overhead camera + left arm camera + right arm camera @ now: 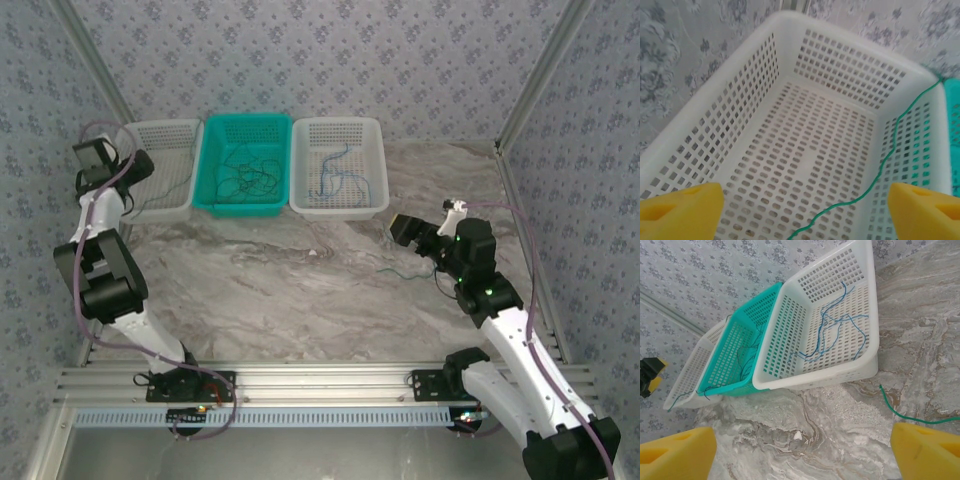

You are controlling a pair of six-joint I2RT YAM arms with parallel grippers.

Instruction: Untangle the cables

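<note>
Three baskets stand in a row at the back of the table point(260, 290), side by side: a white left basket point(170, 210), a teal basket point(240, 207) and a white right basket point(335, 210).

The cables are split among them. A tangle of dark cables point(245, 178) lies in the teal basket. Loose blue cables point(832, 330) are spread over the floor of the right basket. One green cable point(886, 157) comes over the left basket's rim on its teal side and runs down the inner wall towards the floor. A second green cable point(892, 410) lies bare on the table, in front of the right basket's near corner and apart from it.

The left gripper point(804, 209) hangs over the left basket, its yellow fingers point(685, 210) spread wide. The green cable passes between them, and I can't see either finger touching it.

The right gripper point(800, 452) hovers above the table, facing the baskets, its fingers point(927, 450) also spread wide and holding nothing. The second green cable lies just beyond one of them. A small white bit point(798, 435) sits on the table ahead of this gripper; I can't tell what it is
</note>
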